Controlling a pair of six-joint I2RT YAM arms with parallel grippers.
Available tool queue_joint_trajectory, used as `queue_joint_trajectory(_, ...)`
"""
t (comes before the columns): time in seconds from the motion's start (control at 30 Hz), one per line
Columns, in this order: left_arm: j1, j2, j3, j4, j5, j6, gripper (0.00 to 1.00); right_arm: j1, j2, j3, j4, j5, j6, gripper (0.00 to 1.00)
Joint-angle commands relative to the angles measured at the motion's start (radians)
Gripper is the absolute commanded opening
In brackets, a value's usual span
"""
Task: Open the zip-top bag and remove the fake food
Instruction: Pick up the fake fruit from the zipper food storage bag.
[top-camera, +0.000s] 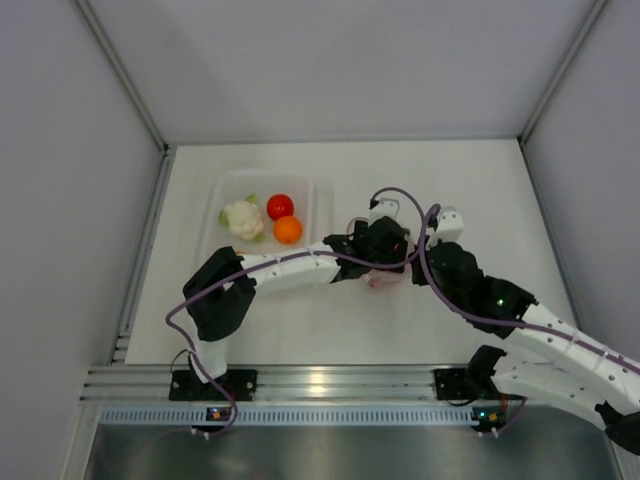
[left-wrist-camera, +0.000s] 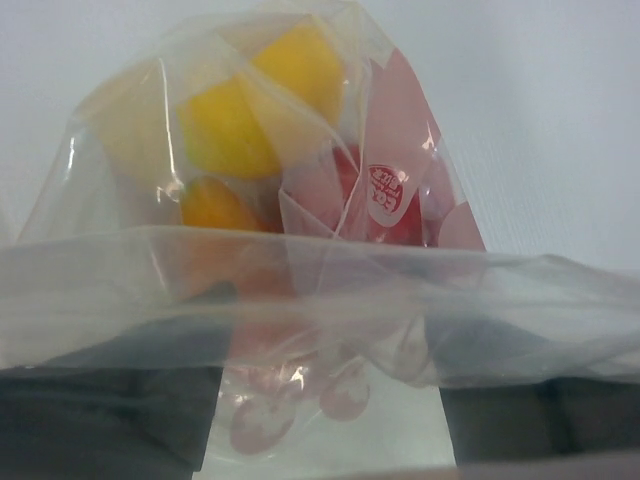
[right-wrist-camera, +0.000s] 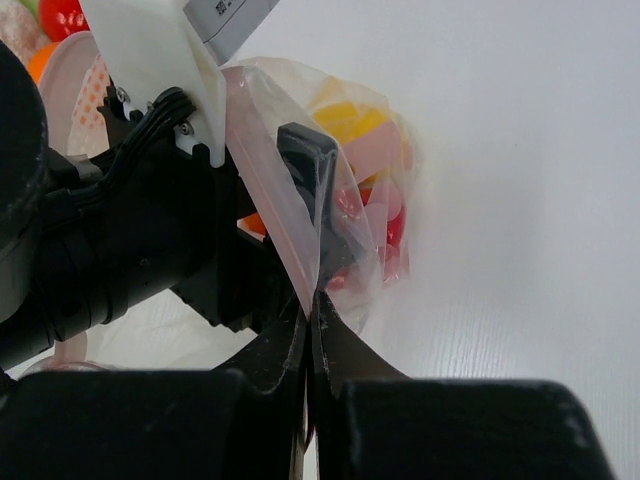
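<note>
The zip-top bag (top-camera: 385, 277) lies at mid-table between both arms. In the left wrist view the zip-top bag (left-wrist-camera: 300, 200) is a clear pouch with fake food inside: yellow lemons (left-wrist-camera: 230, 125), an orange piece (left-wrist-camera: 210, 205) and red pieces (left-wrist-camera: 350, 180). My left gripper (left-wrist-camera: 325, 420) is open, its dark fingers (left-wrist-camera: 100, 420) set wide apart with bag film draped across them. My right gripper (right-wrist-camera: 314, 300) is shut on the bag's thin edge (right-wrist-camera: 300, 240). One left finger (right-wrist-camera: 305, 165) shows against the film just beyond that pinch.
A rigid clear tray (top-camera: 225, 185) sits back left of the bag, holding a white cauliflower (top-camera: 243, 218), a red tomato (top-camera: 280, 206) and an orange (top-camera: 288, 230). Grey walls close in the table on three sides. The arm cables loop above the bag.
</note>
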Motion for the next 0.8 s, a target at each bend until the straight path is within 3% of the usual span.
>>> queue_joint_trajectory(0.0, 0.009, 0.019, 0.018, 0.096, 0.036, 0.03, 0.82, -0.012, -0.034, -0.024, -0.039, -0.021, -0.026, 0.0)
queue_joint_trajectory(0.33, 0.007, 0.128, 0.06, 0.245, 0.117, 0.051, 0.84, -0.019, -0.083, -0.101, -0.062, -0.072, 0.011, 0.0)
queue_joint_trajectory(0.57, -0.005, 0.259, 0.133, 0.25, 0.115, 0.038, 0.84, -0.019, -0.124, -0.121, -0.07, -0.109, 0.026, 0.0)
queue_joint_trajectory(0.77, -0.004, 0.294, 0.147, 0.25, 0.085, 0.041, 0.7, -0.019, -0.146, -0.125, -0.072, -0.122, 0.027, 0.0)
